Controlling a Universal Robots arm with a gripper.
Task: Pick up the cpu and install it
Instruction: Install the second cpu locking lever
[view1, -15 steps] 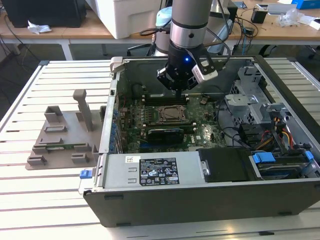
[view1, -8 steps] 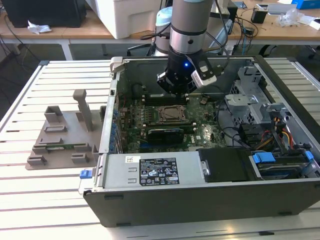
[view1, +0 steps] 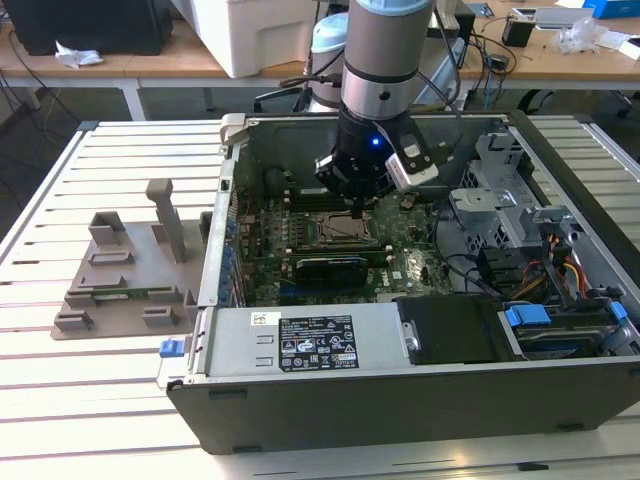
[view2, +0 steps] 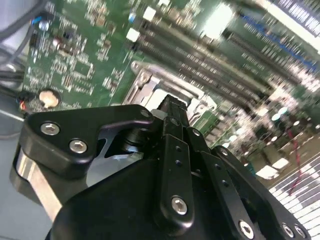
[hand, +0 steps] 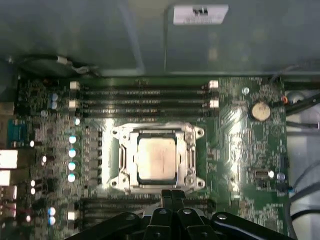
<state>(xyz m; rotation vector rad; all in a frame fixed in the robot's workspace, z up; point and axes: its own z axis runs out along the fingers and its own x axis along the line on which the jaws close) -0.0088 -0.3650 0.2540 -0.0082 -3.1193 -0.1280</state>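
In the exterior view a slatted white bench (view1: 120, 380) carries an open computer case (view1: 400, 400) at frame centre, the gripper (view1: 358, 205) hanging above its motherboard (view1: 395, 268), while the first wrist view shows the cpu (hand: 156, 158) seated in its socket (hand: 157, 157), fingers (hand: 171, 196) clenched empty beside it.

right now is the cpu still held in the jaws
No, in the first wrist view the cpu lies flat in the socket, and the gripper sits beside it.

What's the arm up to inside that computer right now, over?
Gripper over the motherboard, fingers together, holding nothing. Cpu sits in its socket. Nothing in the way.
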